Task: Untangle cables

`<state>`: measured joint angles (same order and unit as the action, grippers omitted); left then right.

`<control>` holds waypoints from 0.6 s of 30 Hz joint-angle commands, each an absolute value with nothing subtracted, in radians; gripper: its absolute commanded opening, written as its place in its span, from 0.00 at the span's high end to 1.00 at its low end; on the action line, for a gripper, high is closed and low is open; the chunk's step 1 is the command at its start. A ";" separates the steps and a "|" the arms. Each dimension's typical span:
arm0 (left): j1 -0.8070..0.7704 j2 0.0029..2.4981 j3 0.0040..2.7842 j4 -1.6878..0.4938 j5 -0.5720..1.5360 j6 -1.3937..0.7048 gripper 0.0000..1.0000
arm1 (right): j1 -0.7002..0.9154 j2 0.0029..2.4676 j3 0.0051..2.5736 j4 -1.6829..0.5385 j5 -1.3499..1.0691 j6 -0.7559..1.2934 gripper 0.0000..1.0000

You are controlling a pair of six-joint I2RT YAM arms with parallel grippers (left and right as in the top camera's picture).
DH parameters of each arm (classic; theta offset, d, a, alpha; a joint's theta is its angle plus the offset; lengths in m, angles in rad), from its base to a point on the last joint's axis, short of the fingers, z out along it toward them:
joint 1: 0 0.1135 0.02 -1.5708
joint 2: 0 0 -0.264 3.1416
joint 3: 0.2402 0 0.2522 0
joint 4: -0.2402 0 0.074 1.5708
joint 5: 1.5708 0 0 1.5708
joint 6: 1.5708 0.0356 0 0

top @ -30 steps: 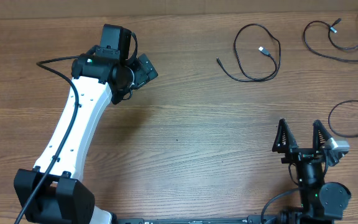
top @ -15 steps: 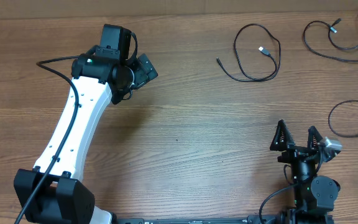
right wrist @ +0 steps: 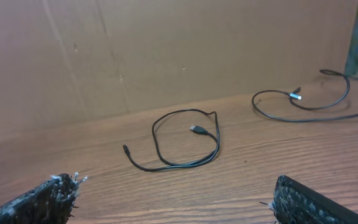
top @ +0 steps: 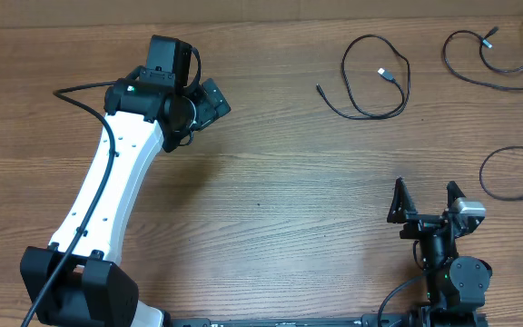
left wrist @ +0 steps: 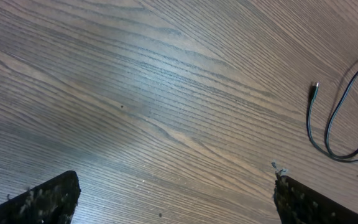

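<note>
I am looking down on the wooden table [top: 289, 209], starting at the left. The left arm [top: 107, 191] is reaching up from the near edge towards the far left part of the table. The left gripper [top: 209, 102] is hanging over bare wood, well apart from any cord. In the left wrist view, the left gripper [left wrist: 179, 202] is showing its two fingertips [left wrist: 42, 199] spread wide at the bottom corners, with nothing between them.

Moving right, the middle cable [top: 368, 117] is lying in a loose loop on the far part of the table, with one small plug inside the loop and the other just outside it. The left wrist camera is catching this middle cable [left wrist: 309, 121] at its right edge. The right wrist camera is seeing the middle cable [right wrist: 218, 140] lying flat in front of a brown wall [right wrist: 166, 50].

Nearer to me, the right gripper [top: 423, 204] is hanging well above the table by the near edge. In the right wrist view, the right gripper [right wrist: 176, 202] is standing with its fingers wide apart and holding nothing.

In the far right corner, the corner cable [top: 491, 38] is curling with a silver-tipped plug, and the right wrist camera is showing the corner cable [right wrist: 296, 94] off to the right. The edge cable [top: 483, 171] is looping at the right border, near the right gripper but not touching it. Each of the three cords is lying apart from the others.
</note>
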<state>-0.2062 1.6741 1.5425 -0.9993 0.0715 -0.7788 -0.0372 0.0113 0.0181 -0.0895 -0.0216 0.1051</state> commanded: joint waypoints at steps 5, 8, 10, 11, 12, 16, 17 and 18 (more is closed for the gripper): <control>-0.203 1.683 1.532 -0.998 0.068 -0.763 0.00 | -0.028 0.002 0.007 -0.084 -0.020 -0.041 0.00; -0.203 1.683 1.532 -0.998 0.068 -0.763 0.01 | -0.027 0.002 0.007 -0.084 -0.019 -0.065 0.00; -0.203 1.683 1.532 -0.998 0.068 -0.763 0.00 | -0.027 0.002 0.007 -0.084 -0.019 -0.065 0.00; -0.203 1.683 1.532 -0.998 0.068 -0.763 0.00 | -0.027 0.002 0.007 -0.084 -0.019 -0.065 0.00; -0.203 1.683 1.532 -0.998 0.068 -0.763 0.01 | -0.027 0.002 0.007 -0.084 -0.019 -0.064 0.00; -0.203 1.683 1.532 -0.998 0.068 -0.763 0.01 | -0.027 0.002 0.007 -0.083 -0.019 -0.054 0.00; -0.204 1.683 1.532 -0.998 0.068 -0.763 0.01 | -0.027 0.002 0.007 -0.083 -0.019 -0.054 0.00; -0.203 1.683 1.532 -0.998 0.068 -0.763 0.00 | -0.027 0.002 0.007 -0.083 -0.019 -0.054 0.00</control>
